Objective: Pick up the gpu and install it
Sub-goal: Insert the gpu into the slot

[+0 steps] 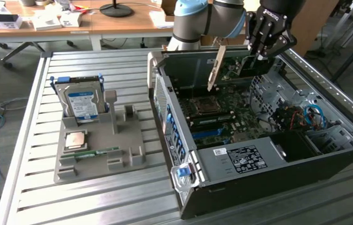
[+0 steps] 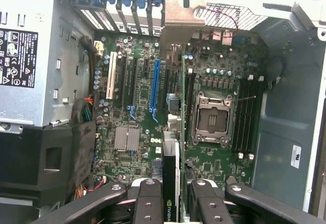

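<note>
My gripper (image 1: 261, 55) is shut on the gpu (image 1: 250, 68), a dark card whose silver end bracket (image 1: 216, 70) hangs down toward the exterior view's left. The card is held on edge above the motherboard (image 1: 223, 110) inside the open computer case (image 1: 245, 197). In the wrist view the gpu (image 2: 170, 180) appears edge-on between my black fingers (image 2: 147, 203), and its bracket (image 2: 178, 23) reaches toward the case's rear slot openings. It hovers between the long blue expansion slot (image 2: 155, 89) and the empty processor socket (image 2: 211, 119). I cannot tell whether it touches the board.
A grey parts tray (image 1: 123, 150) lies on the slatted metal table at the exterior view's left. It holds an upright blue-labelled hard drive (image 1: 83, 101), a processor chip (image 1: 77, 139) and a green memory stick (image 1: 92, 153). The power supply (image 1: 239, 159) and drive bays fill the case's near end.
</note>
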Tool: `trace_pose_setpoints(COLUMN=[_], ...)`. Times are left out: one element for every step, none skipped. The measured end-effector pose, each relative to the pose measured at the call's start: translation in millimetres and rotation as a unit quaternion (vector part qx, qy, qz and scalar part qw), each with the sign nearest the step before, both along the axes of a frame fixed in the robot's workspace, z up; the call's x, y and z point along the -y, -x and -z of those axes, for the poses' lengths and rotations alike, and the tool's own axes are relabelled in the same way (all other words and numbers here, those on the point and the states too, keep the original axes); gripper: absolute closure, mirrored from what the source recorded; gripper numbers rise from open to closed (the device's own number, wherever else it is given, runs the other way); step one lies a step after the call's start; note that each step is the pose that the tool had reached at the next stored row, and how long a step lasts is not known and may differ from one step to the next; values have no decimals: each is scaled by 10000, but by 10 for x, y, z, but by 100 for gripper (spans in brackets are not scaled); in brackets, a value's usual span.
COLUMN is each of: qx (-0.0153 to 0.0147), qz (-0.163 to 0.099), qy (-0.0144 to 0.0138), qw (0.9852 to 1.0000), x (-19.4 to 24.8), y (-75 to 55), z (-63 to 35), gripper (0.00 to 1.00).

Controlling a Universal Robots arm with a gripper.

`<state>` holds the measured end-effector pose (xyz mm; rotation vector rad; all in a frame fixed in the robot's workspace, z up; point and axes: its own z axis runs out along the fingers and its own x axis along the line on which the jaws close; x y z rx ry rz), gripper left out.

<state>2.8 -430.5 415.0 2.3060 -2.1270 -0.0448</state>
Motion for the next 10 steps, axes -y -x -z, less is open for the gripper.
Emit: trace_pose_setpoints(qx=[0, 1, 1, 1, 1, 1, 1, 1, 1, 1], qz=[0, 0, 0, 0, 0, 0, 0, 0, 0, 0], qy=[0, 0, -1, -1, 0, 1, 0, -1, -1, -1], qw=[10000, 10000, 10000, 10000, 10000, 10000, 10000, 10000, 10000, 10000], x=[0, 0, 0, 0, 0, 0, 0, 0, 0, 0], y=[0, 0, 0, 0, 0, 0, 0, 0, 0, 0], z=[2, 6, 10, 12, 13, 12, 13, 14, 15, 17], gripper=[74, 74, 74, 74, 74, 74, 74, 74, 74, 74])
